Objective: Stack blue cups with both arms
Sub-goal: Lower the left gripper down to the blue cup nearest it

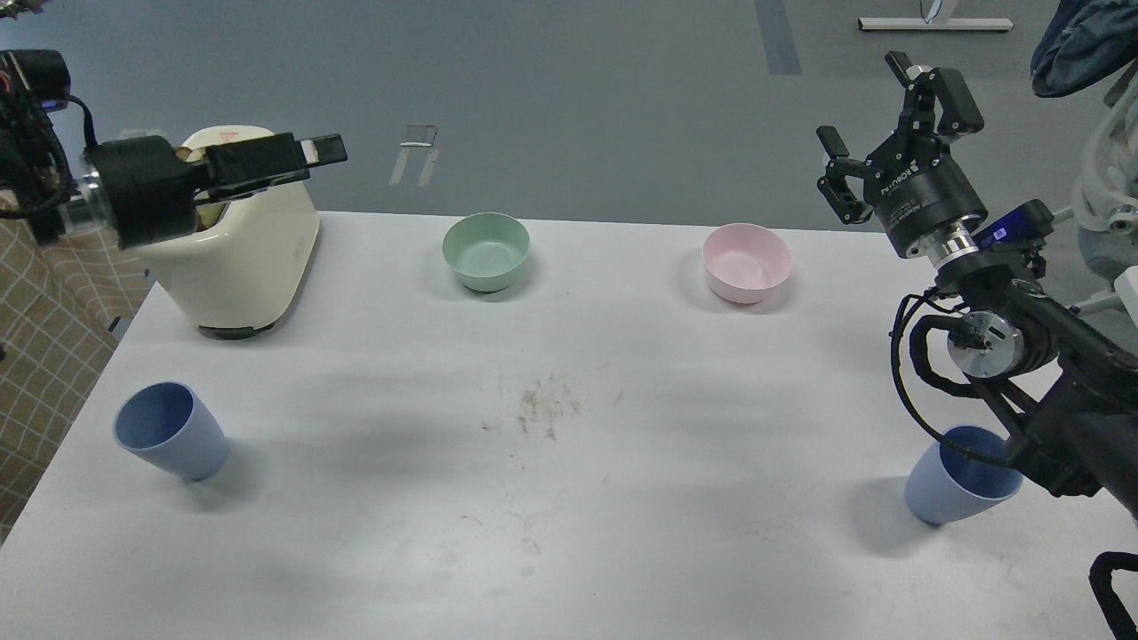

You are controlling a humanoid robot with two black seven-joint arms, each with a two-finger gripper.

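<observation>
Cups stood upright and well apart on the white table [569, 533]: one blue cup [171, 431] near the left edge, the other blue cup [960, 476] near the right edge, partly behind the right arm. Left gripper [307, 156] hung before the cream toaster [240, 258]; finger state could not be told. Right gripper [880, 116] was raised, fingers spread, holding nothing. Green bowl [486, 252] and pink bowl [747, 262] sat farther back.

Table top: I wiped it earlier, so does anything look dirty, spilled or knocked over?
A patch of brownish specks and scuffs marks the middle of the white table. Both periwinkle-blue plastic tumblers stand upright; nothing spilled.
</observation>
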